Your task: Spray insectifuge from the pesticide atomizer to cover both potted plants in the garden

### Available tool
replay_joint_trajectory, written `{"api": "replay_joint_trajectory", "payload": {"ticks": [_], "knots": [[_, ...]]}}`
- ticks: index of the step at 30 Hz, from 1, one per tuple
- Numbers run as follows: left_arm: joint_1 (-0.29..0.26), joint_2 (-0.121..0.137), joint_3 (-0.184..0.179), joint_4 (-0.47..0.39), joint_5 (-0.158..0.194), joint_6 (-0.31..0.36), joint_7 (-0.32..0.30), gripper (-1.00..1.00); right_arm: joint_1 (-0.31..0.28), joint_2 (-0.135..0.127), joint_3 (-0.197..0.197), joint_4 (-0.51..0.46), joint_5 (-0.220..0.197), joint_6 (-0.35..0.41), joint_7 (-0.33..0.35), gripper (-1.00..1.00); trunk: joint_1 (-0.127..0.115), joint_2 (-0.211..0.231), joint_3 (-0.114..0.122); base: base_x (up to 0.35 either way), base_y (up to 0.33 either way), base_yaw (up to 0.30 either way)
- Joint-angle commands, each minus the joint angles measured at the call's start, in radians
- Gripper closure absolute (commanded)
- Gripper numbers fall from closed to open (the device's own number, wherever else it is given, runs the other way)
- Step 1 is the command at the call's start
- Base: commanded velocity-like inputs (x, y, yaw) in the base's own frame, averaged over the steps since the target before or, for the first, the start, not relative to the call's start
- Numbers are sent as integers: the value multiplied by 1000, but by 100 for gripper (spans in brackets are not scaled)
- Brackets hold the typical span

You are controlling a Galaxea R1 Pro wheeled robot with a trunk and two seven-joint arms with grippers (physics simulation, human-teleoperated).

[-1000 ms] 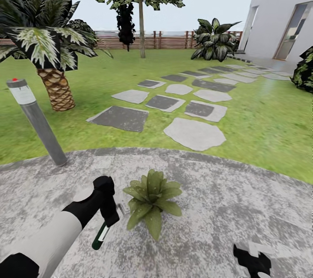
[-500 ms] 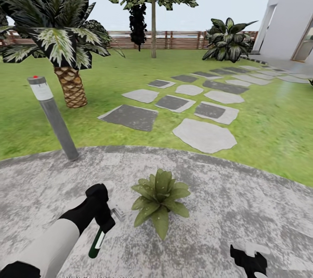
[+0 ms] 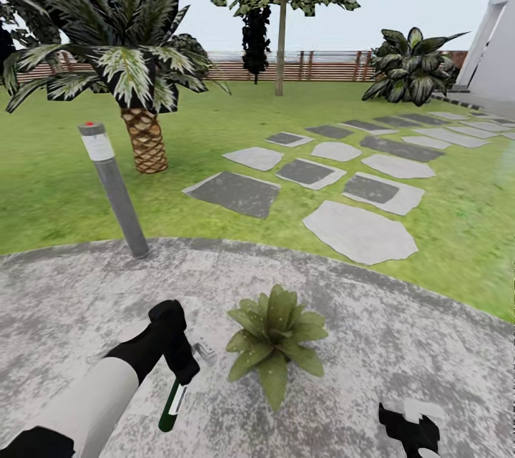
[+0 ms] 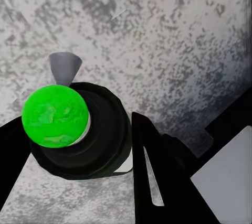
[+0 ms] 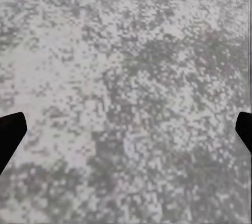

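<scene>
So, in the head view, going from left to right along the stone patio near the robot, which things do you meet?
Left tool holding the pesticide atomizer → potted plant → right tool.

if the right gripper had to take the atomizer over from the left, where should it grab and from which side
Probably the lower green body of the atomizer, approached from the robot's right. The left gripper is shut on its top end, so the bottle hangs tilted below it with the white band and green part bare. The potted plant sits close on that side, so come in low, near the patio.
</scene>
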Motion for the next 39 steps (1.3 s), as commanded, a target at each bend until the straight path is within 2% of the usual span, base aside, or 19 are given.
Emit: {"api": "replay_joint_trajectory", "payload": {"ticks": [1, 8, 15, 24, 30, 39], "knots": [[-1, 1, -3, -2, -8, 7, -9, 100, -1, 0, -3, 1, 1, -4, 0, -100, 0, 0, -1, 15, -267, 12], [1, 0, -4, -2, -8, 9, -5, 100, -1, 1, -3, 1, 1, -4, 0, -100, 0, 0, -1, -27, -270, 27], [2, 11, -2, -2, -10, 15, 1, 100, -1, 1, -3, 1, 1, -4, 0, -100, 0, 0, -1, -237, -162, 256], [5, 5, -10, -2, -11, 13, 13, 100, -1, 1, -3, 1, 1, -4, 0, -100, 0, 0, -1, -33, -13, 278], [7, 2, -8, -2, -11, 14, 39, 100, -1, 1, -3, 1, 1, -4, 0, -100, 0, 0, -1, 4, 0, 248], [2, 0, -4, -4, -10, 16, 40, 100, -1, -1, -3, 1, 2, -2, 0, -100, 0, 0, -1, 228, -95, 22]]}}
